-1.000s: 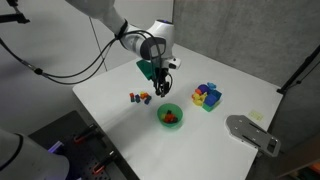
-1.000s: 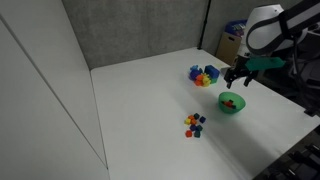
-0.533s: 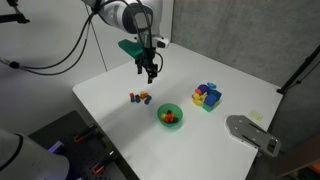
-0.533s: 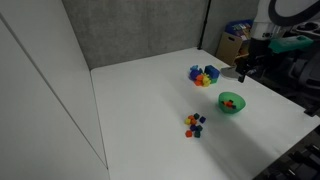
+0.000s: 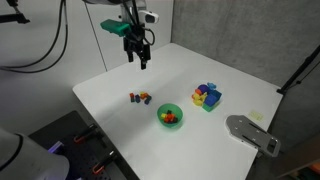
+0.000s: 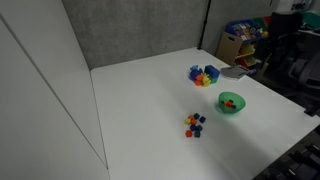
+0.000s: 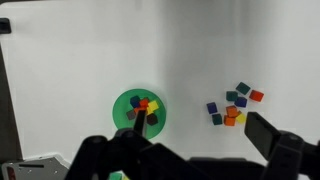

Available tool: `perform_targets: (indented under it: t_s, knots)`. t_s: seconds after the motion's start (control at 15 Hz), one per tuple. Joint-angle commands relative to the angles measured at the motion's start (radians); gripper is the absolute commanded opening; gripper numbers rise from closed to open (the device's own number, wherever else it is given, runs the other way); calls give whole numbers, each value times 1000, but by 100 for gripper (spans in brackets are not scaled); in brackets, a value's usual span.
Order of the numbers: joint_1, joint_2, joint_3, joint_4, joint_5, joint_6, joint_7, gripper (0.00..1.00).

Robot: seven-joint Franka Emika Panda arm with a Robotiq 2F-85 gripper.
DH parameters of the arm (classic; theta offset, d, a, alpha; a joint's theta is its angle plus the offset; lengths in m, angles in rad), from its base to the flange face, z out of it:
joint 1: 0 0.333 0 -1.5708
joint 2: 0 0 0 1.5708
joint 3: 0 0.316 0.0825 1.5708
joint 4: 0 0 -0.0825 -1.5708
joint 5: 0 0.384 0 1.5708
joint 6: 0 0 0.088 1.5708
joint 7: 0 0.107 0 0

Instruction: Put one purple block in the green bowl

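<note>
Green bowl (image 5: 170, 116) lies well apart from the raised hand (image 5: 141, 60).

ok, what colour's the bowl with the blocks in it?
The bowl is bright green; the wrist view shows it best.

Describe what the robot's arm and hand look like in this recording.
The arm is white with smooth rounded links. A green mount sits at the wrist. Below it, the hand is black with dark fingers. Thin black cables loop beside the arm.
</note>
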State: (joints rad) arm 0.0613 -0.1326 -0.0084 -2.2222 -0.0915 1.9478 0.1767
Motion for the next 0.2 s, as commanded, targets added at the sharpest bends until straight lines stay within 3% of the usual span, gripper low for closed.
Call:
perform_targets:
  t_s: [0.0, 0.13]
  knots:
    - [-18, -15, 20, -9, 3, -2, -3, 100]
    - [-18, -31, 23, -24, 3, -2, -3, 100]
